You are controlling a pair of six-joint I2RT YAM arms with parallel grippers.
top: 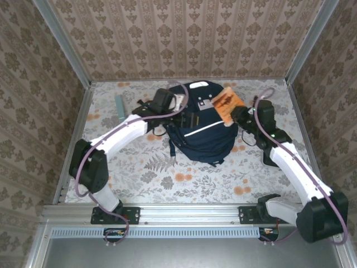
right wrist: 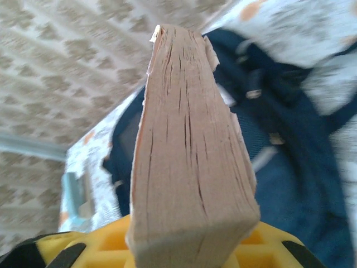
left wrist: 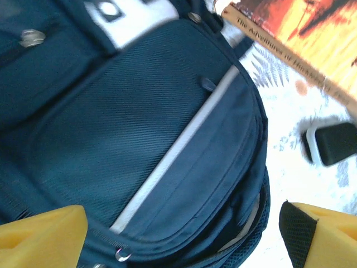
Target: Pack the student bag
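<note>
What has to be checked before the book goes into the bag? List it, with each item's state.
1. Book clamped in right fingers: ok.
2. Book close to the student bag, at its far right edge: ok.
3. Main compartment open: cannot tell.
4. Left fingers open, holding nothing: ok.
5. Bag held steady for the insertion: not ok; left fingers hang over the front pocket, gripping nothing.

You are looking into a robot lab booth: metal posts (top: 63,40) are framing wallpapered panels (top: 184,33), and two arms (top: 120,137) are sitting bolted to a rail (top: 189,212) along a cloth-covered table (top: 184,184).
</note>
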